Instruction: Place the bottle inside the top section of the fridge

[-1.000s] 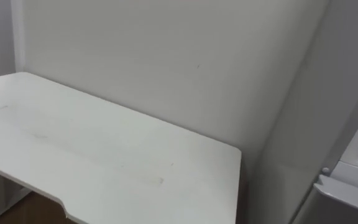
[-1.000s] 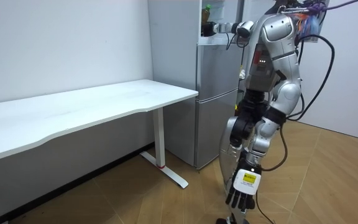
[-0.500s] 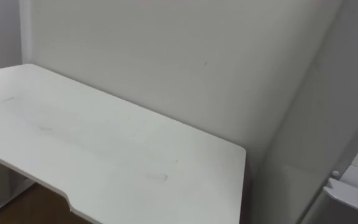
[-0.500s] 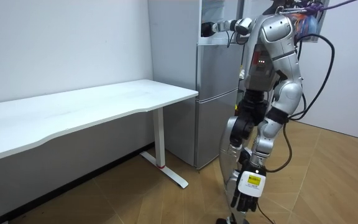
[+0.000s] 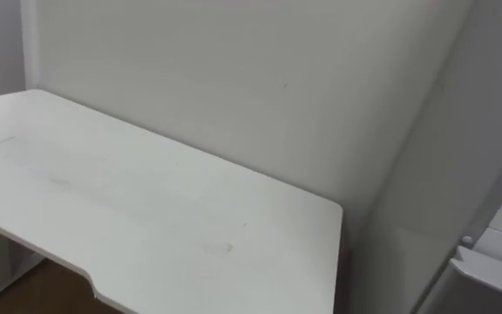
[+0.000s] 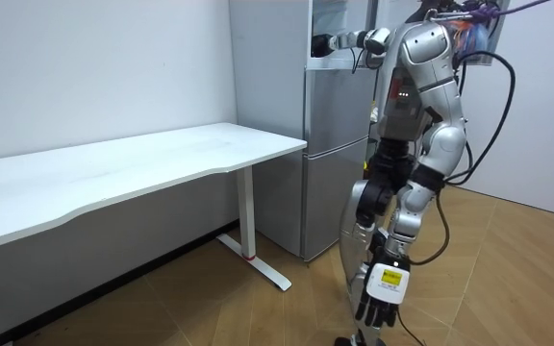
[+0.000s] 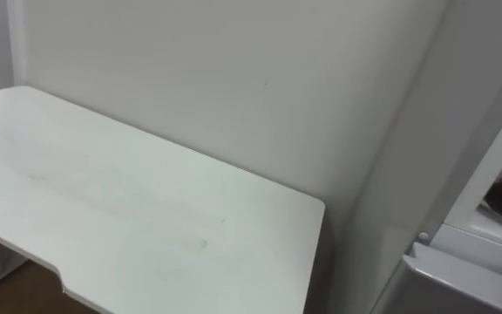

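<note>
The robot is standing upright on both legs, its chest facing toward the room view's left. Its right arm is stretching out at shoulder height, nearly straight, and the right robot hand [image 6: 322, 43] is sitting at the far end of that reach. Its left arm is hanging down along its side, and the left robot hand [image 6: 377, 309] is dangling low beside its legs, fingers relaxed and pointing downward, holding nothing.

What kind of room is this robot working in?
Probably a plain test room set up for housework rather than a real kitchen: a tall grey fridge stands beside a white desk against a bare wall, on a wooden floor.
</note>
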Tool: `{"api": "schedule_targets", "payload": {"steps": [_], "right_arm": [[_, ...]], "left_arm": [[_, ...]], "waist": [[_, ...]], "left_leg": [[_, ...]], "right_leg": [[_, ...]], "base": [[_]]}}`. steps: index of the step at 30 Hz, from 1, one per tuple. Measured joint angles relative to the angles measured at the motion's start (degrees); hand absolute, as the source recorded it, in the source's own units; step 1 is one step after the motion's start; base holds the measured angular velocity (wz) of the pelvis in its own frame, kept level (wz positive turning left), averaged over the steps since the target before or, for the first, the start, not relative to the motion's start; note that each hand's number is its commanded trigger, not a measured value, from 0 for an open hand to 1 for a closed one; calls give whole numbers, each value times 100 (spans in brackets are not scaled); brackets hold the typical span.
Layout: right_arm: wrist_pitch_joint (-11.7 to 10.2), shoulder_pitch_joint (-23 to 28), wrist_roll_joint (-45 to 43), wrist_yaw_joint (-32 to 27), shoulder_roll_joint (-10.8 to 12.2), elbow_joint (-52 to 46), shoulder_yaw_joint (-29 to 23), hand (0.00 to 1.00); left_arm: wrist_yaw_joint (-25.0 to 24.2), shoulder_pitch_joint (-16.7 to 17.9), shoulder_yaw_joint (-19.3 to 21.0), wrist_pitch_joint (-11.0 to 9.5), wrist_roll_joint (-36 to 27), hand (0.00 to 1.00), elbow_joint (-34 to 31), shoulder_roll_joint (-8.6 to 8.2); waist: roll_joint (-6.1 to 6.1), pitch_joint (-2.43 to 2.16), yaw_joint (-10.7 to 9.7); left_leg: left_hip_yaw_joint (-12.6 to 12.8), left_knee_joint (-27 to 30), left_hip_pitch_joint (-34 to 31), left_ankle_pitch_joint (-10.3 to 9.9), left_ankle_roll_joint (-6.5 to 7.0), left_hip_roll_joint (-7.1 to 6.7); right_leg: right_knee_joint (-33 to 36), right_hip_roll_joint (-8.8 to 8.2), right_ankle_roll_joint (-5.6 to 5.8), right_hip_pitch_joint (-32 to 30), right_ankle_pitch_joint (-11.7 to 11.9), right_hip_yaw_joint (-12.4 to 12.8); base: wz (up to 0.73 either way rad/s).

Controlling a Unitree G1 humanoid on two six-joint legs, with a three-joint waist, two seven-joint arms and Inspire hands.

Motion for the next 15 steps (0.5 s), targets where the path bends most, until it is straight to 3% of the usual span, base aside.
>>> {"api": "schedule_targets", "payload": {"steps": [10, 15], "right_arm": [[49, 1, -200, 147, -12, -283, 38, 0], [72, 11, -219, 46, -12, -505, -16, 0]], "left_arm": [[0, -8, -2, -31, -207, 0, -206, -2], [0, -21, -3, -40, -228, 0, -234, -21]], "waist": [[25, -10, -185], [167, -51, -339]], "left_leg": [[-6, -3, -9, 1, 0, 0], [-11, -3, 3, 2, 3, -9]], "right_leg": [[-12, -1, 0, -4, 0, -15], [-9, -13, 1, 9, 0, -34]], "base": [[0], [0]]}}
